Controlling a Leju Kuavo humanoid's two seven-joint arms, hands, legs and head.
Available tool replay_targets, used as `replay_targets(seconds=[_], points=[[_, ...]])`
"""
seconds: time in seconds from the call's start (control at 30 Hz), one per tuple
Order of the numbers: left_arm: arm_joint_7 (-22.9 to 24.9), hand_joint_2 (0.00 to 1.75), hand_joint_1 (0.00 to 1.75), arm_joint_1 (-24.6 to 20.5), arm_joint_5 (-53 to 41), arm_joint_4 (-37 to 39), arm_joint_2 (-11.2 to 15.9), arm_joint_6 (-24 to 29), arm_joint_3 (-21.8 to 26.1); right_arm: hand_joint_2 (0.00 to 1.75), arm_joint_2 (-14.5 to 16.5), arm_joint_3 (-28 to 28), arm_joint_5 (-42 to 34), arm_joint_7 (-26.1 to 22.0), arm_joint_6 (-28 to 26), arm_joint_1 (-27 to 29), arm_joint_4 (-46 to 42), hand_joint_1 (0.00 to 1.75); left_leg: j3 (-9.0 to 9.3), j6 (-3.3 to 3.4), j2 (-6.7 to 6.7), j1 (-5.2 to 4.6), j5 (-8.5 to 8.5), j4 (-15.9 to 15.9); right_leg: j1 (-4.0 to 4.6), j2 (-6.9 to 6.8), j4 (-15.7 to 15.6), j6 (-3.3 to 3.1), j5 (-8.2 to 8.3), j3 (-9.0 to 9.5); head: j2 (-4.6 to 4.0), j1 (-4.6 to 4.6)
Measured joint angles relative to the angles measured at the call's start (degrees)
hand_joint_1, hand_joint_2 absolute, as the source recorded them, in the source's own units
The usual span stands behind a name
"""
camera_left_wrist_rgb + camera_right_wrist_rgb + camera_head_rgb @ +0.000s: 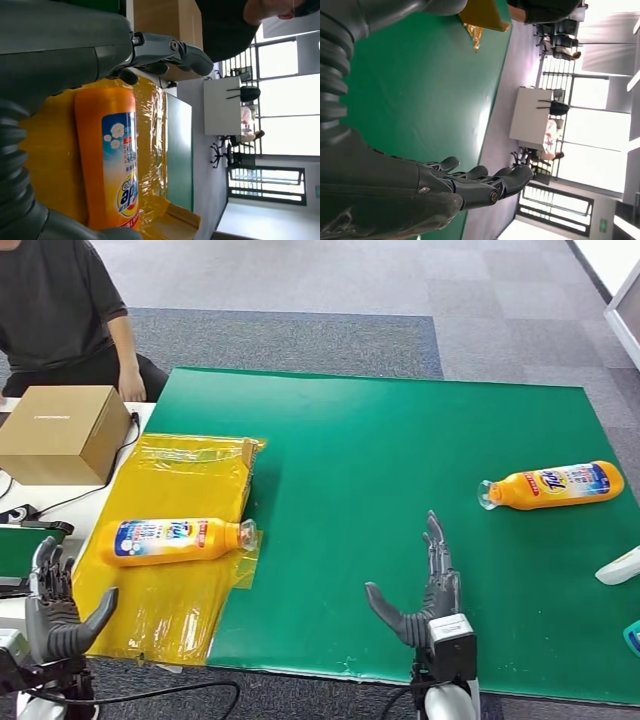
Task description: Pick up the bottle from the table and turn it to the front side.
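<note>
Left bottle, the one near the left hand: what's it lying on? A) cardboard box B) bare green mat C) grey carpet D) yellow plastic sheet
D: the left bottle lies on its side on the yellow plastic sheet, cap toward the green mat; the left hand is open nearby, not touching it.

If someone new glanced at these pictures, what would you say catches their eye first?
Probably the two orange bottles lying on their sides: one on the yellow plastic sheet at the left, the other far right on the green mat. Next, the robot's open hands: the left hand by the sheet's near corner, the right hand over the mat's near edge.
</note>
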Motion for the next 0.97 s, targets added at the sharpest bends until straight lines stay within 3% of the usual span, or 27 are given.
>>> replay_targets(seconds=[0.23,0.4,0.63,0.97], points=[[0.0,1.75,0.0,-0.2,1.0,-0.5,0.0,-0.2,0.0,1.75,0.3,-0.5,-2.0,2.3,2.8,0.0,-0.7,0.0,0.0,0.0,0.0,0.0,0.0,0.0,0.0,0.0,0.0,0.0,0.0,-0.01,-0.01,-0.01],[0.0,1.75,0.0,0.5,-3.2,-1.5,-0.3,2.4,-0.7,1.75,0.0,-1.4,-4.8,2.2,5.7,3.4,-2.4,0.0,0.0,0.03,0.0,0.0,-0.05,0.0,0.0,-0.01,0.0,0.0,-0.03,-0.03,0.0,-0.02],[0.0,1.75,0.0,2.0,-7.5,-1.8,-0.4,3.1,-6.5,1.75,-0.5,-4.5,-4.8,0.9,9.1,10.0,-6.5,0.0,0.0,0.04,-0.01,-0.02,-0.16,0.0,-0.02,-0.01,0.0,-0.01,-0.08,-0.02,0.0,-0.01],[1.1,1.75,0.0,3.3,-6.6,-1.7,0.0,2.5,-13.4,1.75,-0.6,-8.8,-0.6,0.6,12.6,14.8,-10.6,0.0,0.01,0.03,-0.01,-0.01,-0.15,0.0,-0.02,-0.01,0.0,-0.01,-0.08,-0.01,-0.01,-0.01]])
